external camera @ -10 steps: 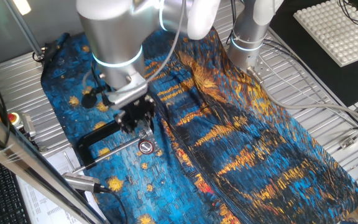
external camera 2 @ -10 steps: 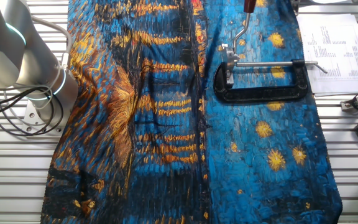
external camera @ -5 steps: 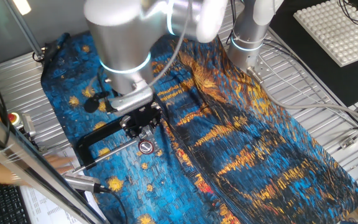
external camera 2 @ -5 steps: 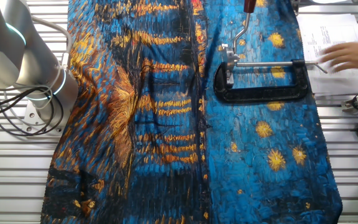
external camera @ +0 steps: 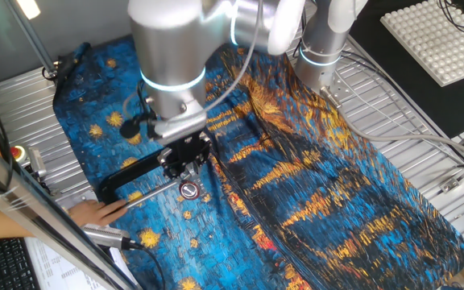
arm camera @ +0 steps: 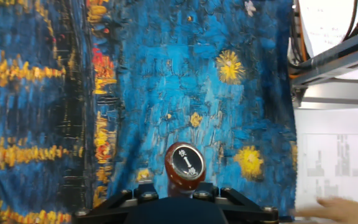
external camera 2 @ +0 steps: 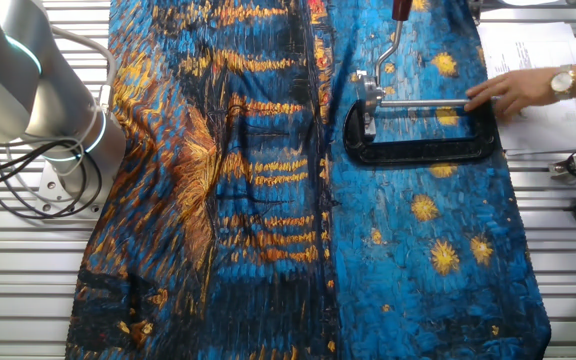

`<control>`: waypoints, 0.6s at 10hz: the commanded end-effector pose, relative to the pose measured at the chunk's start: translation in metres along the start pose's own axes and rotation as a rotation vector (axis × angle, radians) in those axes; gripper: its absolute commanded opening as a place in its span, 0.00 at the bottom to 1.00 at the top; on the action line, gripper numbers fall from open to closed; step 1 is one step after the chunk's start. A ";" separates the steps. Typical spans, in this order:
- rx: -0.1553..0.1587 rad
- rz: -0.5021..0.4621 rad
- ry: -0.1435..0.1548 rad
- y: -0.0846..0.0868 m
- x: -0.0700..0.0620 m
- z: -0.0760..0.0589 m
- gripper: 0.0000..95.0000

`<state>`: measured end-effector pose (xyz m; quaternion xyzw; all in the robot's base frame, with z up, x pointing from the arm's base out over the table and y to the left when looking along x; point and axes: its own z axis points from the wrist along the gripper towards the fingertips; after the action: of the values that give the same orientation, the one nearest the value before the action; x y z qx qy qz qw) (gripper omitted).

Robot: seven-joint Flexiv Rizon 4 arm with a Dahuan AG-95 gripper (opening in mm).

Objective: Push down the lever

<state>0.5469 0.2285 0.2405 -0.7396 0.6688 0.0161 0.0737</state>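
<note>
You see the lever (external camera 2: 392,42) at the top of the other fixed view, right of centre: a thin silver rod that rises from the clamp (external camera 2: 423,150) to a red cap cut by the frame's upper edge. In one fixed view the same red cap (external camera: 189,190) sits low in the left half of the frame, directly under the gripper (external camera: 185,163). In the hand view the cap (arm camera: 186,163) is at the bottom centre, its round black face with white marks turned to the camera, just above the black body of the gripper.

You cannot tell if the fingers are apart or together, because no view shows the tips clearly; in one fixed view they seem to stand at the cap, but contact is not sure.

The black clamp lies flat on the blue and yellow cloth (external camera 2: 268,250). A person's hand (external camera 2: 508,90) comes in from the right edge of the other fixed view and touches the clamp's right end; in one fixed view this hand (external camera: 95,213) is at the lower left. White papers (external camera 2: 543,70) lie under the wrist, at the upper right.
</note>
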 end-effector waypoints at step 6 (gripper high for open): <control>-0.065 0.044 -0.001 -0.007 -0.009 0.006 0.60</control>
<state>0.5541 0.2397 0.2360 -0.7280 0.6828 0.0457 0.0404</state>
